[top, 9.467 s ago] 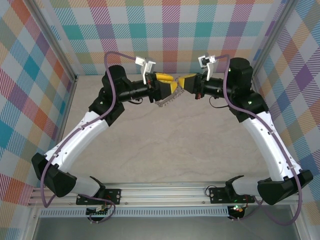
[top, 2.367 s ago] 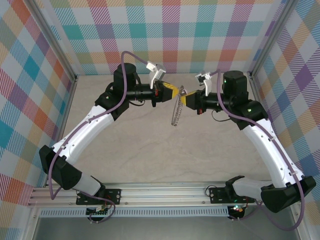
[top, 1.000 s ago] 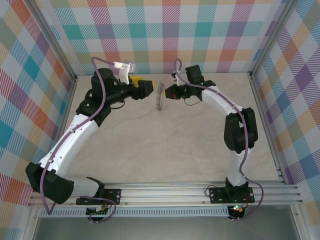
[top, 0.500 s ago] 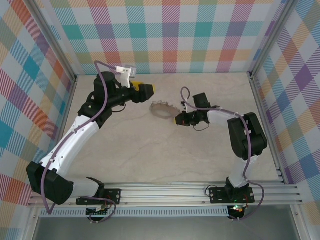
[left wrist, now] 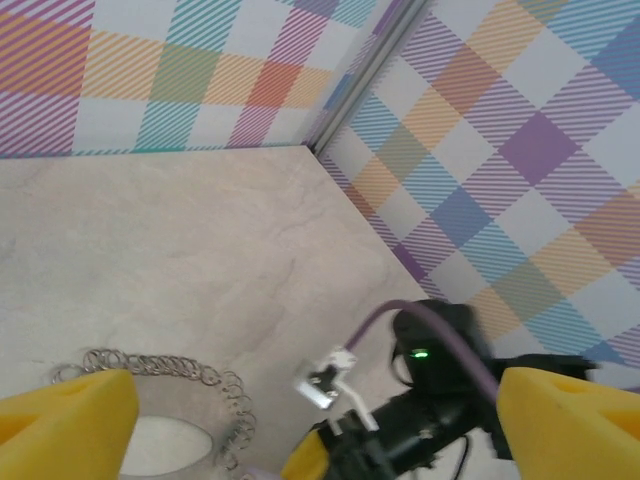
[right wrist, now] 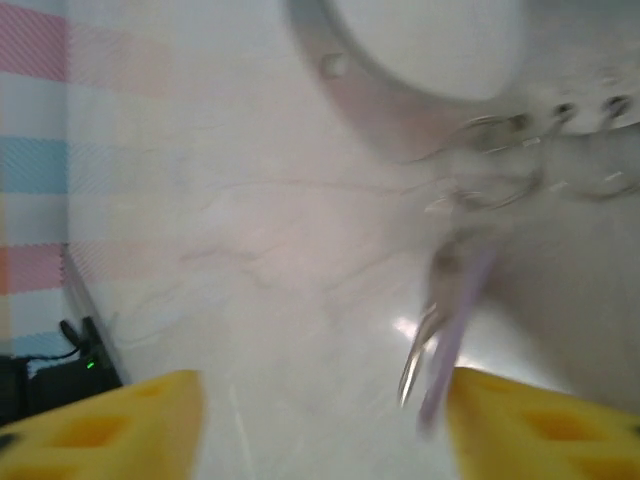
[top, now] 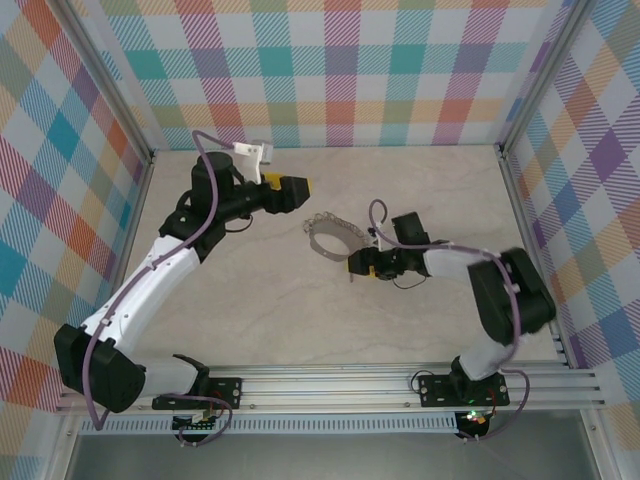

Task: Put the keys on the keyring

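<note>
Right claw (top: 362, 268), nearest the bases: low over the counter (top: 300, 310), fingers spread wide. The right wrist view shows the two yellow pads at either lower corner with the key showing between them. Half a second ago this claw had the hoop pinched just above the surface; now it has let go.

Key (right wrist: 452, 325): lilac head and short bright blade, just ahead of the right claw. It appears to hang from one of the small loops on the hoop's edge. The picture is blurred, so the link itself cannot be confirmed.

Keyring (top: 335, 235): lying flat on the counter, just beyond the right claw and free of both claws. A second ago it stood on edge in the air between the two arms.

Left claw (top: 298, 186): farther back and raised, jaws spread wide with nothing in them. Its own camera looks down on the hoop's looped rim (left wrist: 175, 366). It is apart from the ring.

Judgement: the release and set-down suggest the threading is finished, if the key is indeed on the loop. What remains is to draw the arms clear.

Containers: none on the counter. The hoop is the only holder, and bare counter shows through its middle. The key sits at its outer rim, not inside.
</note>
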Robot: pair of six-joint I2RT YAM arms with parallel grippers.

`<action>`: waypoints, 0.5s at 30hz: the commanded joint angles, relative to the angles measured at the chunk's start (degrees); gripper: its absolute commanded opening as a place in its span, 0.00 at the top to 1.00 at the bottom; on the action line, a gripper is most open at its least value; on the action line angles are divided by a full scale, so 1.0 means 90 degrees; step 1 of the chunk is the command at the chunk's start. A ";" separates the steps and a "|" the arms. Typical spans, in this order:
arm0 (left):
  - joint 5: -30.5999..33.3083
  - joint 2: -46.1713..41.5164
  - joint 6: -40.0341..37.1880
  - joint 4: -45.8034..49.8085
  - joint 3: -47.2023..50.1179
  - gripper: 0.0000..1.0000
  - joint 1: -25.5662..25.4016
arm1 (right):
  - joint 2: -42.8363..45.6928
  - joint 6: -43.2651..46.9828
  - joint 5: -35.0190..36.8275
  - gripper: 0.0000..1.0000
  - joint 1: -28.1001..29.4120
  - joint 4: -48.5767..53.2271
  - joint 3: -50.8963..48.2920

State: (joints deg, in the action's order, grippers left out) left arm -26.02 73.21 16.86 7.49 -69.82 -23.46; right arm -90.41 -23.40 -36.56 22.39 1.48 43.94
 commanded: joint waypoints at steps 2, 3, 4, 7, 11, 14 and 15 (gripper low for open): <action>0.0080 -0.0464 0.0088 -0.0314 0.0345 0.01 0.0078 | 0.1903 0.0052 0.0509 0.00 -0.0074 0.0834 0.0008; 0.0240 -0.0584 0.0106 -0.0382 0.0452 0.00 0.0078 | 0.2301 0.0096 0.0892 0.00 -0.0125 0.1230 0.0120; 0.0431 -0.0713 0.0108 -0.0451 0.0581 0.00 0.0078 | 0.2667 0.0141 0.1329 0.00 -0.0200 0.1590 0.0253; 0.1264 -0.1107 0.0019 -0.0548 0.0956 0.00 0.0078 | 0.3382 0.0188 0.2707 0.00 -0.0427 0.2234 0.0582; 0.2491 -0.1600 -0.0669 -0.0832 0.1598 0.00 0.0079 | 0.3519 0.0262 0.4563 0.00 -0.0611 0.2599 0.1006; 0.3418 -0.1809 -0.1527 -0.0682 0.1939 0.00 0.0078 | 0.3327 0.0292 0.6025 0.00 -0.0655 0.2344 0.1038; 0.3726 -0.1828 -0.1779 -0.0588 0.2036 0.00 0.0078 | 0.3280 0.0305 0.6432 0.00 -0.0657 0.1999 0.0906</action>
State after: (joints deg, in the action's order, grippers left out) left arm -3.68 57.76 9.54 2.83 -53.41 -23.46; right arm -59.37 -21.78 4.32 16.82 19.35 52.97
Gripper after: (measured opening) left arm 0.999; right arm 0.996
